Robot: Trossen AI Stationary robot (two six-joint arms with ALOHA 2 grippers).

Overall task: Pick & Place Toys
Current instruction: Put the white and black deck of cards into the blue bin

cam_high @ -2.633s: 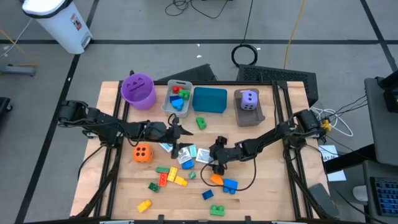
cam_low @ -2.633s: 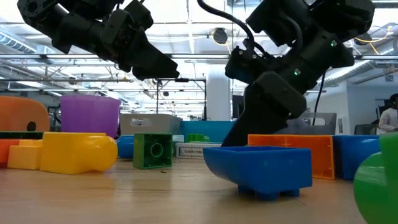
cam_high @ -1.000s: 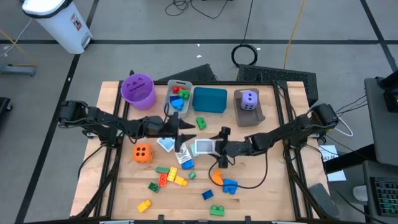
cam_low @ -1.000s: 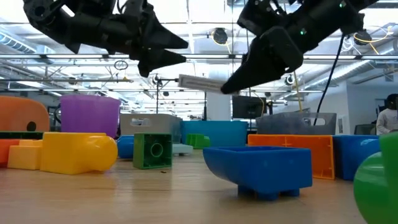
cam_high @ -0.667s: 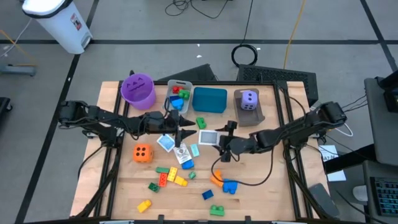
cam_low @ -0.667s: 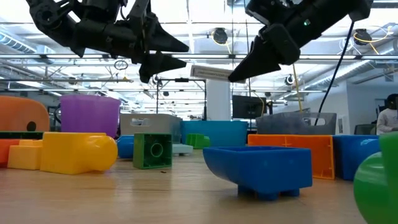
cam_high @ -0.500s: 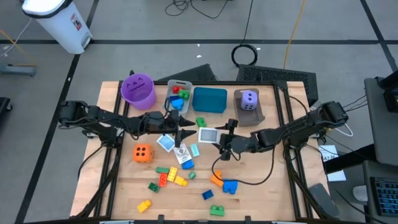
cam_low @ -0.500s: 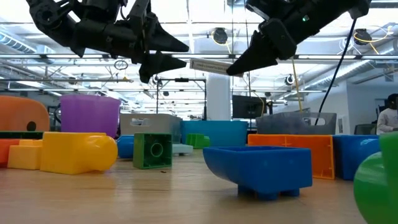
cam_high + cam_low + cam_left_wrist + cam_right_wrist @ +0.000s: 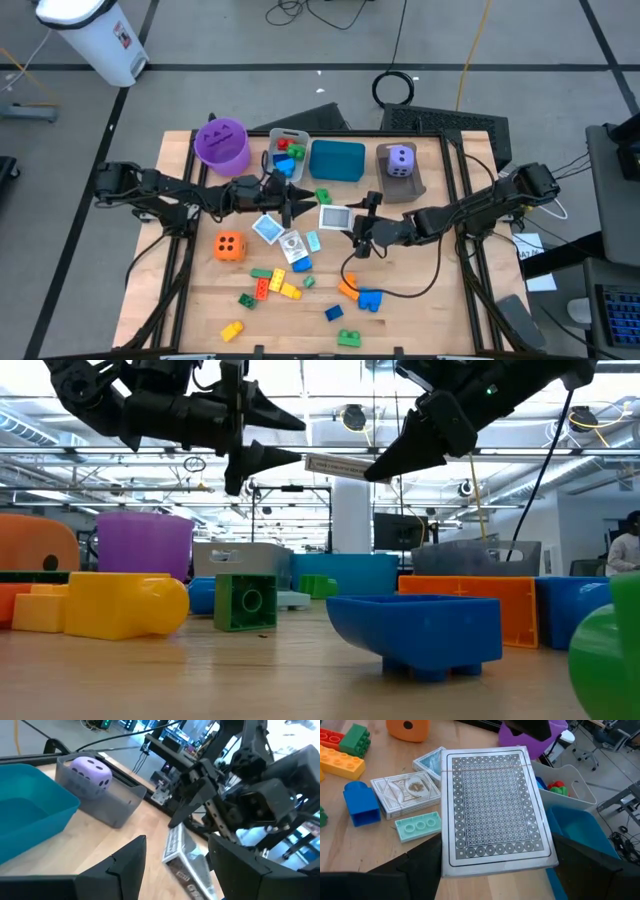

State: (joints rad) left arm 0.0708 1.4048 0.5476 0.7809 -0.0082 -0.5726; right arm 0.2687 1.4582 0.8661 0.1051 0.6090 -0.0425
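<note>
A flat white card box [image 9: 333,218] with a fine printed pattern [image 9: 495,805] hangs high over the table's middle, with my right gripper [image 9: 352,222] shut on it. My left gripper [image 9: 300,206] stands open and level just left of the box's free end [image 9: 310,460]. Its two fingers are one above the other [image 9: 300,440]. I cannot tell whether its lower fingertip touches the box. More card boxes [image 9: 280,236] and an orange die [image 9: 229,245] lie below on the table. A purple die [image 9: 401,160] sits in the grey bin at the far right. My right gripper pinches the card box by its two long sides [image 9: 445,867], near the end closest to the wrist, one finger [image 9: 405,875] on each side. The fingers come from the table's right, slanting slightly down. The box sticks out flat toward my left gripper, clear of the table.
Along the far edge stand a purple bucket [image 9: 221,145], a grey bin with bricks [image 9: 285,160] and a teal bin [image 9: 337,160]. A green brick [image 9: 324,197] lies by them. Loose bricks [image 9: 270,285] and orange and blue pieces [image 9: 358,293] lie on the near half.
My right gripper has carried the card box up and toward the far edge, then stopped; the box stays flat. My left gripper has rolled about its own axis, so its fingers now stand one above the other, and it stays open beside the box's free end.
</note>
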